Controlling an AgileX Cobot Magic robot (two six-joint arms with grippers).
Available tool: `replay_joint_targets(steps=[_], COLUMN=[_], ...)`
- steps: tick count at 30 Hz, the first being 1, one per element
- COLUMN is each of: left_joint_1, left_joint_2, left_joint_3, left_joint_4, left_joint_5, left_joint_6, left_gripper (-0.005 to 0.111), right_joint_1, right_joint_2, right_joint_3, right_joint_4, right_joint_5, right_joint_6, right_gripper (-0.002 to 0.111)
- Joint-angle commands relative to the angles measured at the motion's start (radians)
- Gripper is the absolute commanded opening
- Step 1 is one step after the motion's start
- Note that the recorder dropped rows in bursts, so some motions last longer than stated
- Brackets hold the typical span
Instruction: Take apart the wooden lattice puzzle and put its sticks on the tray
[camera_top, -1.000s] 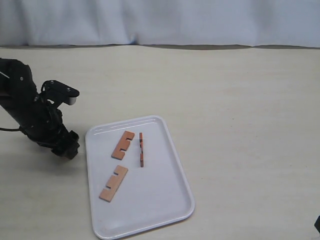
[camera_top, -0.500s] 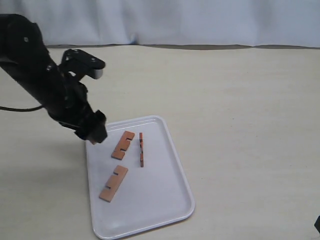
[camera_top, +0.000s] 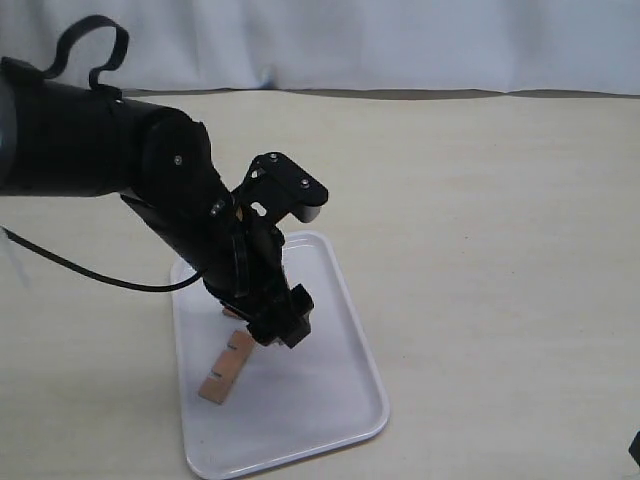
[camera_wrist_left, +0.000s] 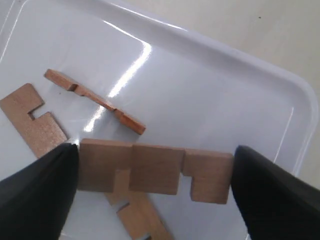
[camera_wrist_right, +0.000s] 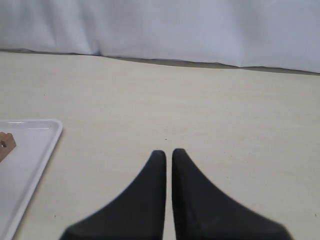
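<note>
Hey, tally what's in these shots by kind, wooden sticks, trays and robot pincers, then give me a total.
Wooden sticks: 4 (one in the left pincer; three on the tray: one flat, one on edge, one partly hidden)
Tray: 1
Pincers: 2 (the right pincer holds nothing)
Total: 7

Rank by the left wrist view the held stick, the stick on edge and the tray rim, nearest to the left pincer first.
1. Held stick: gripped in the left pincer.
2. Stick on edge: lying just beyond it.
3. Tray rim: farthest, at the outer border.
</note>
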Motion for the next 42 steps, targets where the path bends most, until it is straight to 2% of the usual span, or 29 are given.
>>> replay_joint_targets(steps=[1, 5, 9, 13, 20, 25, 28, 30, 32, 35, 38, 40, 42], left_joint_1=[-0.004, -0.004, -0.004, -0.004, -0.004, -0.004, -0.003, 0.001, 0.019, 0.064, 0.113, 0.153, 0.200], left_joint_2=[0.021, 0.002, -0.041, -0.060, -0.060, -0.061, -0.085, -0.113, -0.144, -0.182, -0.217, -0.248, -0.299], left_joint_3=[-0.004, -0.012, -0.012, -0.020, -0.020, -0.020, -0.020, -0.020, -0.020, -0.020, -0.020, -0.010, 0.026], left_joint_4=[-0.012, 0.014, 0.024, 0.024, 0.024, 0.070, 0.187, 0.314, 0.440, 0.557, 0.559, 0.552, 0.515], left_joint_5=[-0.034, -0.022, -0.046, -0.039, -0.027, 0.024, 0.060, 0.085, 0.130, 0.246, 0.370, 0.431, 0.429], left_joint_6=[-0.007, -0.007, -0.007, -0.007, -0.007, -0.007, -0.092, -0.223, -0.382, -0.491, -0.491, -0.491, -0.474], left_gripper=[0.048, 0.066, 0.072, 0.072, 0.095, 0.096, 0.095, 0.091, 0.079, 0.044, 0.003, 0.000, 0.000], right_joint_1=[0.004, 0.004, 0.004, 0.004, 0.004, 0.004, 0.004, 0.004, 0.004, 0.004, 0.004, 0.004, 0.004], right_joint_2=[-0.004, -0.004, -0.004, -0.004, -0.004, -0.004, -0.004, -0.004, -0.004, -0.004, -0.004, -0.004, -0.004], right_joint_3=[0.003, 0.003, 0.003, 0.003, 0.003, 0.003, 0.003, 0.003, 0.003, 0.003, 0.003, 0.003, 0.003], right_joint_4=[0.003, 0.003, 0.003, 0.003, 0.003, 0.003, 0.003, 0.003, 0.003, 0.003, 0.003, 0.003, 0.003], right_joint_5=[-0.002, -0.002, -0.002, -0.002, -0.002, -0.002, -0.002, -0.002, -0.002, -0.002, -0.002, -0.002, -0.002], right_joint_6=[0.004, 0.004, 0.004, 0.004, 0.004, 0.004, 0.004, 0.004, 0.004, 0.004, 0.004, 0.004, 0.004], right_gripper=[0.004, 0.004, 0.004, 0.004, 0.004, 0.004, 0.004, 0.004, 0.004, 0.004, 0.004, 0.004, 0.004])
